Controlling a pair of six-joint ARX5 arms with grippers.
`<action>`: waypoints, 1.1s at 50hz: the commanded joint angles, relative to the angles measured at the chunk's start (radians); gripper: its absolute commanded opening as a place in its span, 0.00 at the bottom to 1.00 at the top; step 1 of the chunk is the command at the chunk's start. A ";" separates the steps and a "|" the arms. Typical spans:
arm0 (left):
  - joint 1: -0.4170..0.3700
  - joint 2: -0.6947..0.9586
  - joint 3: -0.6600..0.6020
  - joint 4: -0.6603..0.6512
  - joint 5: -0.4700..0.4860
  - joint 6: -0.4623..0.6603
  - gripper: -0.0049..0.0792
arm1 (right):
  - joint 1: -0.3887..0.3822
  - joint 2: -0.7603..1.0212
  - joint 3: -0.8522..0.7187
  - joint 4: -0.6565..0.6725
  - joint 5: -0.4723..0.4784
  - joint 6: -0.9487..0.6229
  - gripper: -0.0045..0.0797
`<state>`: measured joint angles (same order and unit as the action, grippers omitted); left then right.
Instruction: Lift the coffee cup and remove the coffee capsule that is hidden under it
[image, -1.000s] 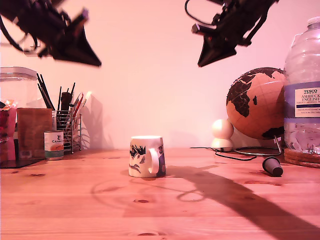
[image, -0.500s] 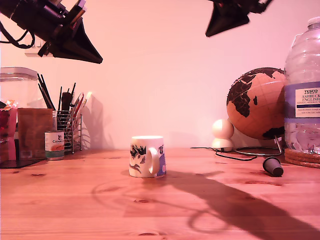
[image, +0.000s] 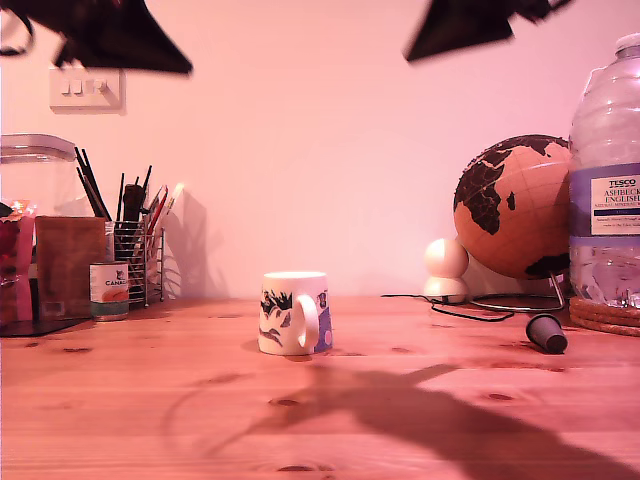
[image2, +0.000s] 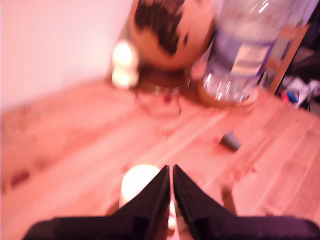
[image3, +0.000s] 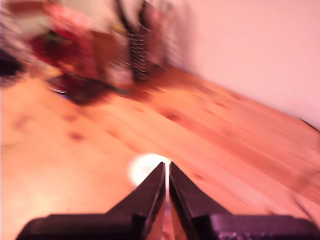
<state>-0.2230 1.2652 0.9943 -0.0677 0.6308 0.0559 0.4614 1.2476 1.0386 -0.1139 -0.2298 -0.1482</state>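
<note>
From the exterior view, the coffee cup (image: 294, 313) stands upright near the middle of the wooden table (image: 150, 400), handle facing the camera, while the coffee capsule (image: 546, 333) lies in the open well apart from it toward the exterior view's right, just in front of the globe (image: 512, 205) and the large water bottle (image: 606, 170). A small tin can (image: 108, 289), a wire pen holder (image: 140, 255) and a lidded jar (image: 35, 180) crowd the exterior view's left; two dark arms hang blurred along the top edge, far above everything. Through our first wrist view, my first gripper (image2: 171, 172) shows its jaws pressed nearly together with nothing between them, the cup's pale mouth beneath, the capsule, globe and bottle beyond. Through our second wrist view, heavily blurred, my second gripper (image3: 167, 169) likewise has its jaws all but closed and empty, above the cup, with the pen holder and clutter behind.
</note>
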 joint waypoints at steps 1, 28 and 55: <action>-0.014 -0.046 -0.085 0.046 0.005 -0.014 0.03 | 0.036 -0.009 -0.039 0.014 -0.007 0.011 0.04; -0.142 -0.372 -0.376 0.188 -0.112 -0.065 0.03 | 0.220 -0.225 -0.327 0.224 0.135 0.046 0.04; -0.238 -0.370 -0.377 0.204 -0.116 -0.064 0.04 | 0.219 -0.257 -0.325 0.137 0.135 0.047 0.04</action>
<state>-0.4583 0.8925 0.6441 0.1307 0.5152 -0.0029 0.6758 0.9920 0.7235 0.0349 -0.0952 -0.1051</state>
